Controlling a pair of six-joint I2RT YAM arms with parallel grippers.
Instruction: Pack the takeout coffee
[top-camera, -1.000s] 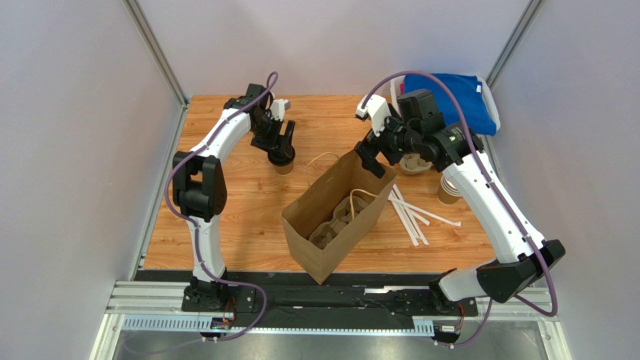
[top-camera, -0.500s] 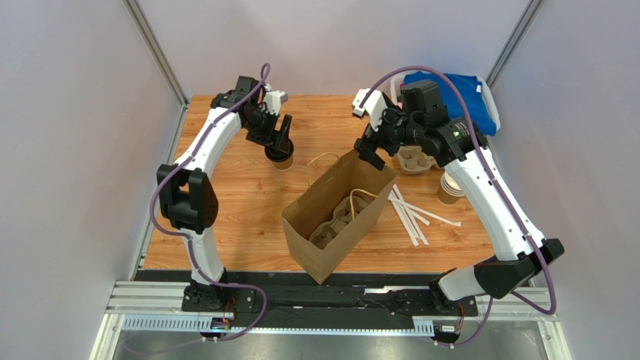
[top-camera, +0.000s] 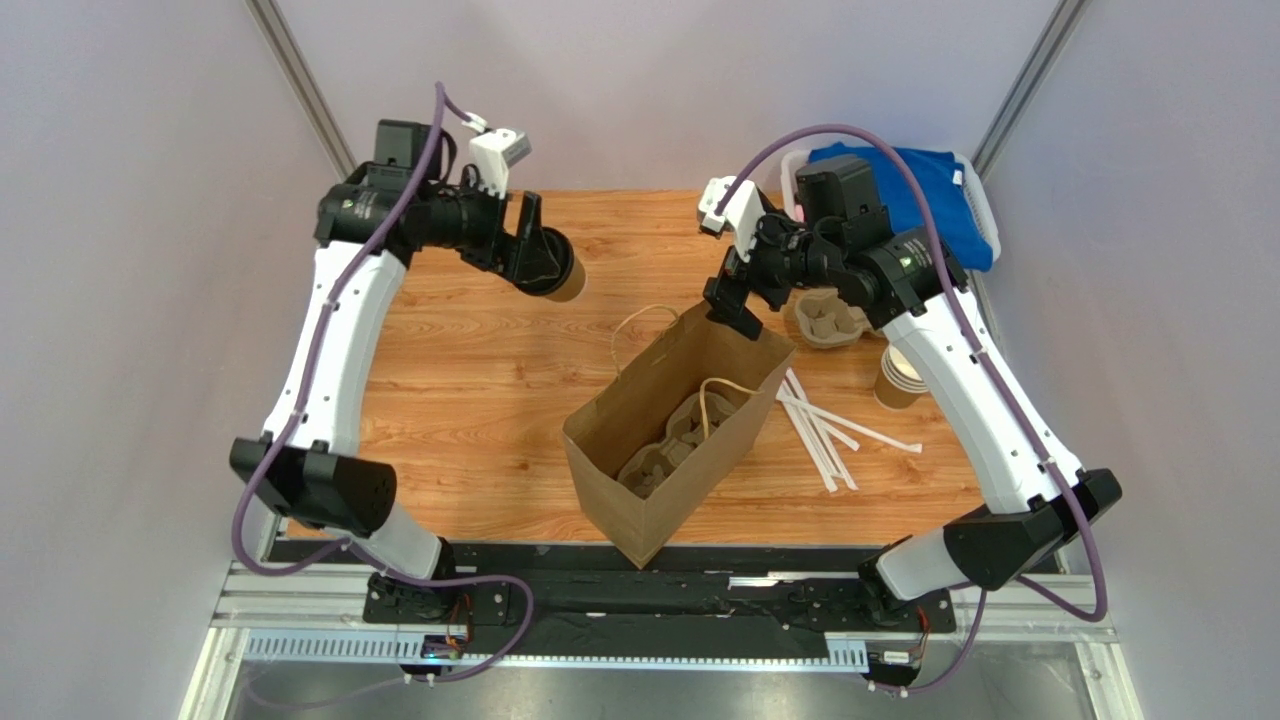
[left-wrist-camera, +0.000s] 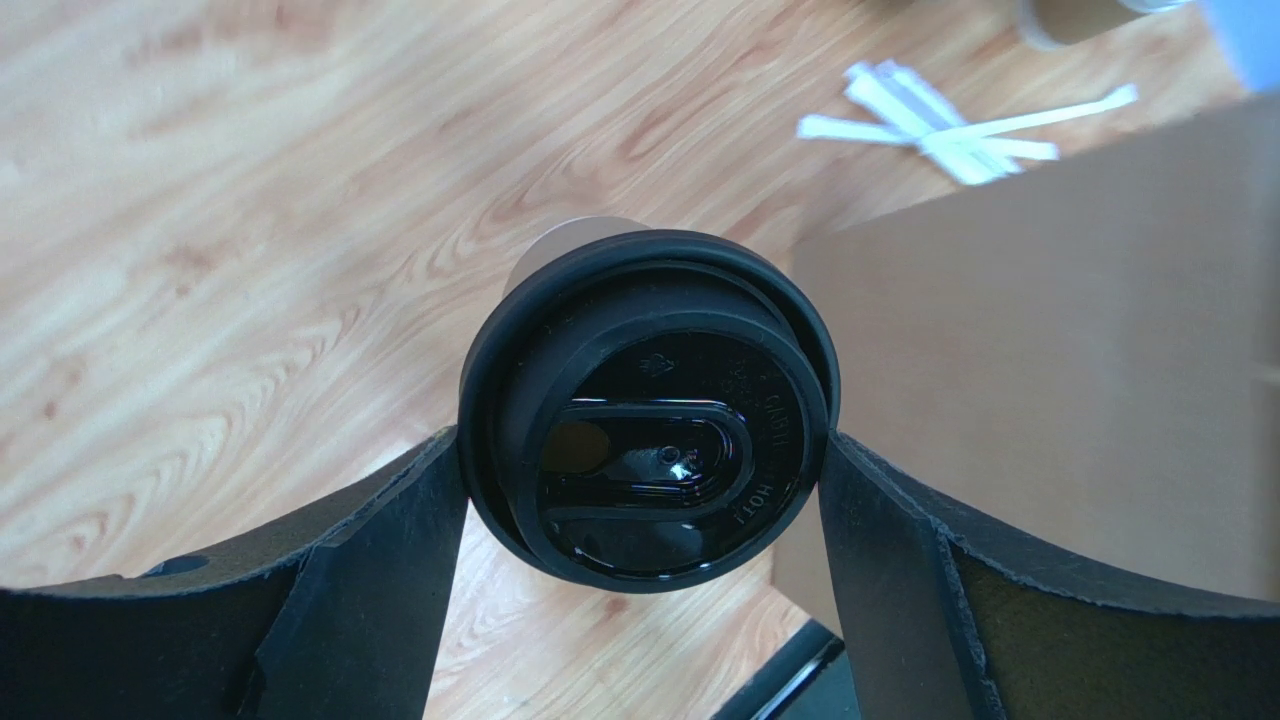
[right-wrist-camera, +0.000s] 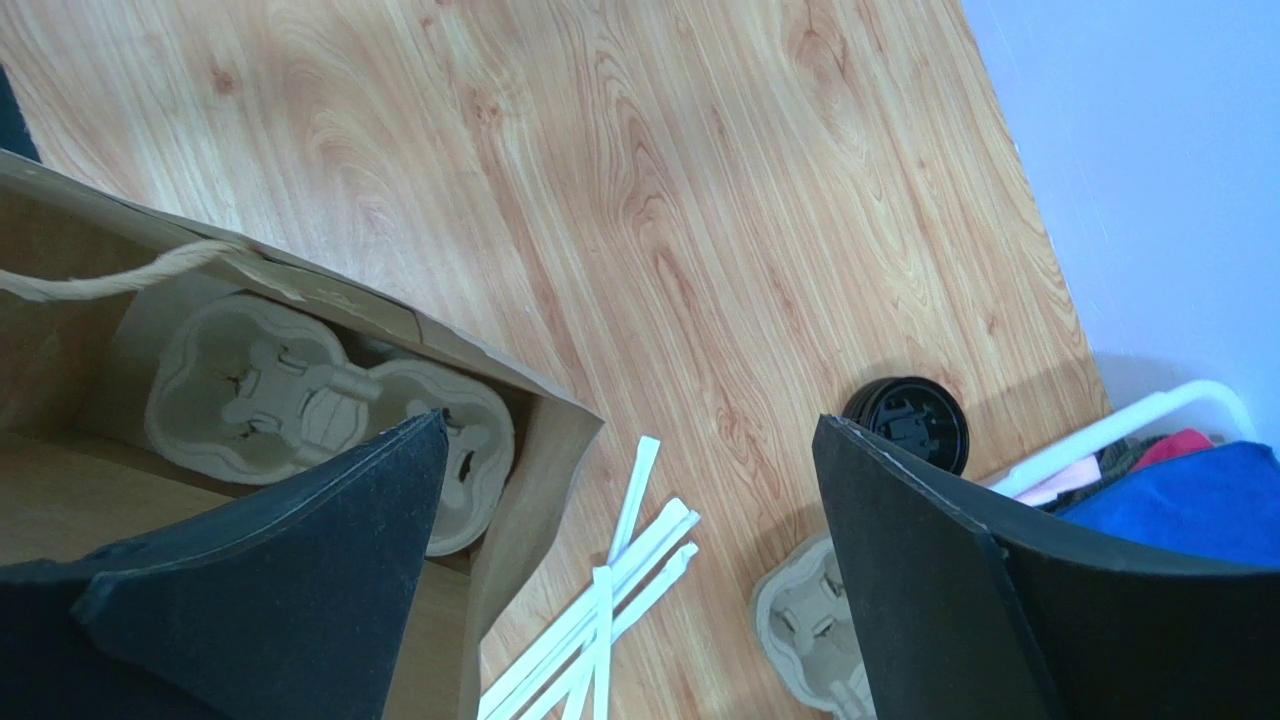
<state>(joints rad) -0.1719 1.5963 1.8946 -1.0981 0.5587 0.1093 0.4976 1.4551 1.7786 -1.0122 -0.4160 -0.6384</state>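
1. From above, a wooden table (top-camera: 481, 405) sits between pale grey walls. In the upper left of the frame the left gripper (top-camera: 538, 258) grasps the takeout coffee (top-camera: 562, 278), the cup tipped sideways with its brown base pointing right. At the centre a brown paper bag (top-camera: 624, 503) stands open with a pulp cup carrier (top-camera: 661, 458) inside. The right gripper (top-camera: 733, 311) hovers at the bag's upper rim, spread wide and holding nothing. White straws (top-camera: 824, 428) lie just right of the bag, a stack of cups (top-camera: 899, 383) stands further right, and a blue cloth (top-camera: 902, 188) fills the upper right corner.
2. In the left wrist view, wood grain lies behind. The coffee's black lid (left-wrist-camera: 649, 405) fills the centre, with both fingers (left-wrist-camera: 376, 570) pressed against its rim, one on each side. The bag's brown side takes up the right of the frame.
3. In the right wrist view, wood meets a lilac wall at upper right. The fingers (right-wrist-camera: 301, 570) stand apart with nothing between them. The bag's open corner shows at left, the carrier inside. A loose black lid (right-wrist-camera: 906, 425) lies right of centre.
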